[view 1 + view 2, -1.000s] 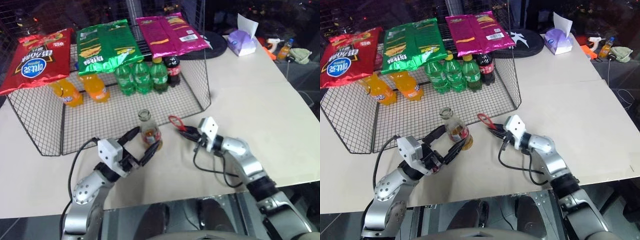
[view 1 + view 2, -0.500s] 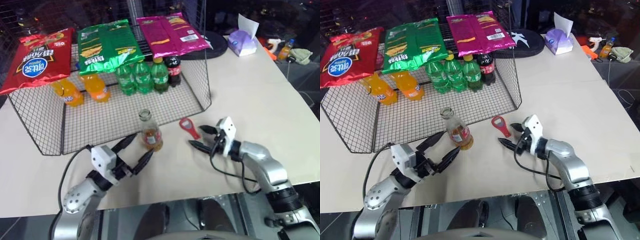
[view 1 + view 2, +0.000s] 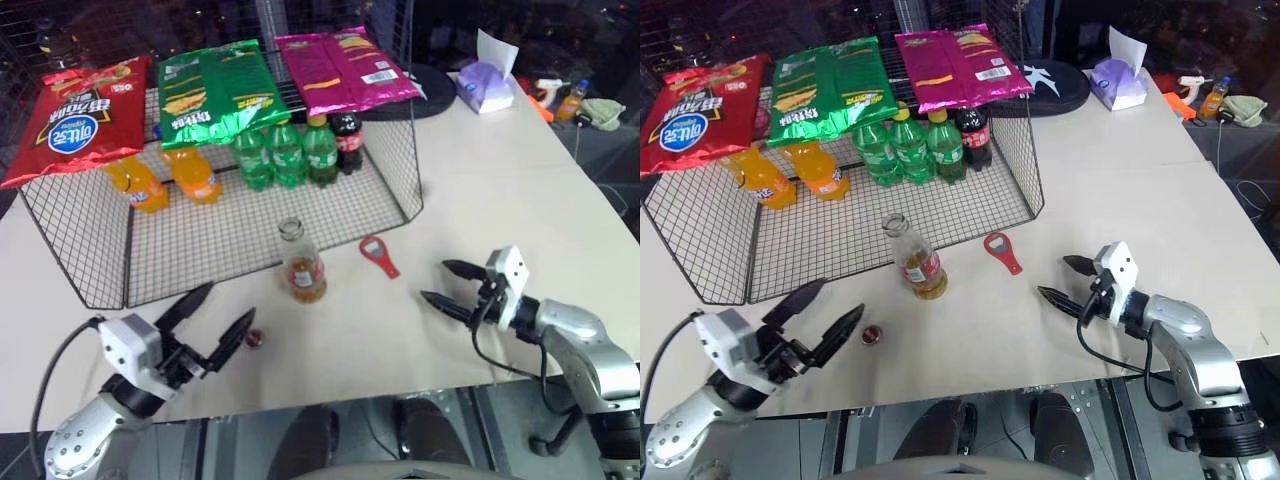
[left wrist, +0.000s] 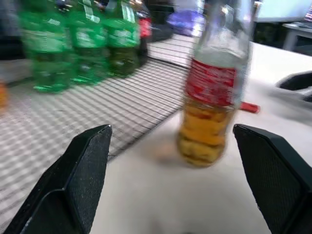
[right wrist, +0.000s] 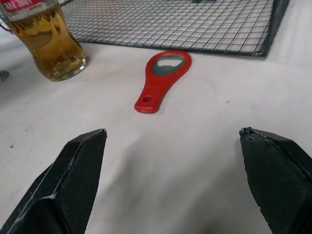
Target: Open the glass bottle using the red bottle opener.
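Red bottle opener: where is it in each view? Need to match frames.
Left eye: red bottle opener flat on the table, right of the glass bottle.
Right eye: centre, again right of the bottle.
Left wrist: a red sliver behind the bottle, likely the opener.
Right wrist: upper middle, ring end toward the wire rack.
Shared landmark: the glass bottle.
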Robot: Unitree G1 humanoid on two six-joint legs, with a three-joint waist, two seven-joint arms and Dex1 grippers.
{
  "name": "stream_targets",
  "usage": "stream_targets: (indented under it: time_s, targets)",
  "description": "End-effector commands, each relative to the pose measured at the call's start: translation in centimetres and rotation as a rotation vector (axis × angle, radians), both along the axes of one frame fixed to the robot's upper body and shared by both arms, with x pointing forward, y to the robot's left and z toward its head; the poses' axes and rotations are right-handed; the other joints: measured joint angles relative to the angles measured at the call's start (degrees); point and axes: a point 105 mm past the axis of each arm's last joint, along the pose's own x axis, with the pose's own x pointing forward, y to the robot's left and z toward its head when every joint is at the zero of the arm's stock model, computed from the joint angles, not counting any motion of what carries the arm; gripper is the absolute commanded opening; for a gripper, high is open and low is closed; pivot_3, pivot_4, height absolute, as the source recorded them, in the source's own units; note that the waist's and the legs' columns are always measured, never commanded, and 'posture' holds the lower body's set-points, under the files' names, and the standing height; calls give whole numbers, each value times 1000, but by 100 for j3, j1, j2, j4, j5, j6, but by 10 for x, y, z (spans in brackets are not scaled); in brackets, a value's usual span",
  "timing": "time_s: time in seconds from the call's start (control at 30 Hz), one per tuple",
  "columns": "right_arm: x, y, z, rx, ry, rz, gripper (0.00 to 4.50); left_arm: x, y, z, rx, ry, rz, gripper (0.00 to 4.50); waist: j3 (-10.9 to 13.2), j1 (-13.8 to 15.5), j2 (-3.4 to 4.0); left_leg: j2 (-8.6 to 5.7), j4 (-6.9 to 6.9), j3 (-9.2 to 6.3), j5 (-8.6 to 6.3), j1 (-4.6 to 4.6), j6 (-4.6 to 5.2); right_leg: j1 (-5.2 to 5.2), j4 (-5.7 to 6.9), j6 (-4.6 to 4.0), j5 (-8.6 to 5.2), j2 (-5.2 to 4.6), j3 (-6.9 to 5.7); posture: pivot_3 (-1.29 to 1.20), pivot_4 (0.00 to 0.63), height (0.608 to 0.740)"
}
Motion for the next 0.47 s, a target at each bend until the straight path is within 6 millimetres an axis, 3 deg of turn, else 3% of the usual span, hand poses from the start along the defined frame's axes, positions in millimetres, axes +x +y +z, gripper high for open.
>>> stream_targets:
  time_s: [0.03,0.23,0.47]
  targets:
    - [-4,-23,2,8,-66,-31,4395,-6,20,-6,42,52,47,4184,0,24,-1,0,0,1,-1,4,1,4,0,0,0,1,1,0,150,740]
    - [-14,-45,-8,-50,-82,-16,4395,-8,28,-35,92,225,83,4184,3,48,-6,-1,1,3,-3,16,5,15,0,0,0,3,1,0,150,740]
    - [-15,-66,-10,-100,-101,-28,4395,-10,45,-38,89,228,155,4184,2,50,-7,2,2,5,-3,21,4,15,5,0,0,0,5,0,150,740]
